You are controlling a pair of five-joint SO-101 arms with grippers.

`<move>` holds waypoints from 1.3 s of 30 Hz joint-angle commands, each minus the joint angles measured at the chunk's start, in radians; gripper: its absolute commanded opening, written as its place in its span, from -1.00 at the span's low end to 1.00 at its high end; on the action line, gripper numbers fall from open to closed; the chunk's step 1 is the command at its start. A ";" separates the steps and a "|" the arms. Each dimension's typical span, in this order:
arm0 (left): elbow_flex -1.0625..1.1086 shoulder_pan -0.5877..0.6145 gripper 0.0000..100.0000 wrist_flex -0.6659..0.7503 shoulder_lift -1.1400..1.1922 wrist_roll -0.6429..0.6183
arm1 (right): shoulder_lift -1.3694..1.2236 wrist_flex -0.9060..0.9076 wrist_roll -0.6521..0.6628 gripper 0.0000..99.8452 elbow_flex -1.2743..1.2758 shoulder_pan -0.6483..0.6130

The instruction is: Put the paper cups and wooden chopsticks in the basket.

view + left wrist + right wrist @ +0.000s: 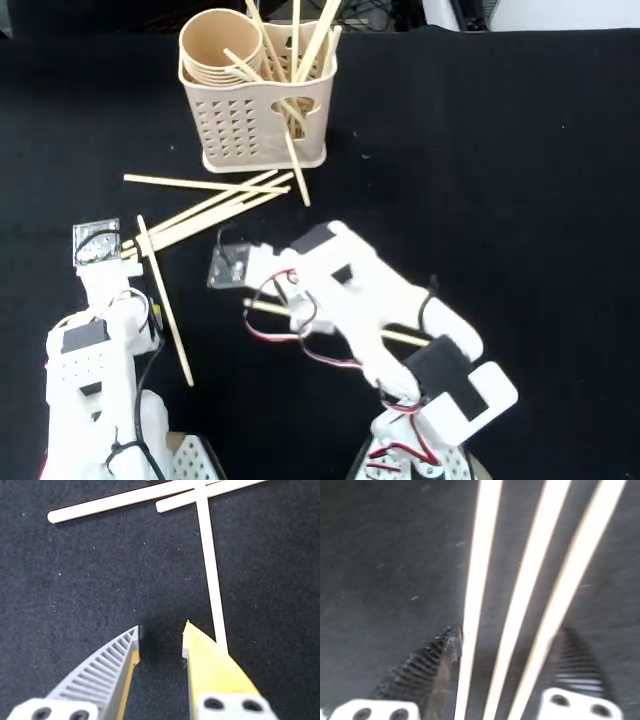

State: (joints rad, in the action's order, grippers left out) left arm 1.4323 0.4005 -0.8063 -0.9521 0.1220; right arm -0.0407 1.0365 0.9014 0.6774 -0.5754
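Observation:
A beige perforated basket (262, 125) stands at the back, holding stacked paper cups (220, 50) and several upright wooden chopsticks (300, 35). One chopstick (297, 168) leans against its front. Several more chopsticks (215, 205) lie fanned on the black cloth before it. My left gripper (161, 630) is open just over the cloth, with a single chopstick (211, 570) running along its yellow finger (205, 660). My right gripper (510, 630) is open, and three parallel chopsticks (527, 585) run between its fingers.
A long chopstick (165, 300) lies beside the left arm (95, 350). Another chopstick (265, 310) is partly hidden under the right arm (370, 310). Black cloth covers the table; its far right is bare.

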 commanded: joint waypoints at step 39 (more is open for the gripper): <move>-0.005 -0.010 -0.69 0.017 -0.018 0.006 | 0.387 0.014 -0.011 -0.98 0.012 0.101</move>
State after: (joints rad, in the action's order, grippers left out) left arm 1.4323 0.4005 -0.8063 -0.9521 0.1220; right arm 0.2739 1.0487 0.8815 0.6928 -0.5125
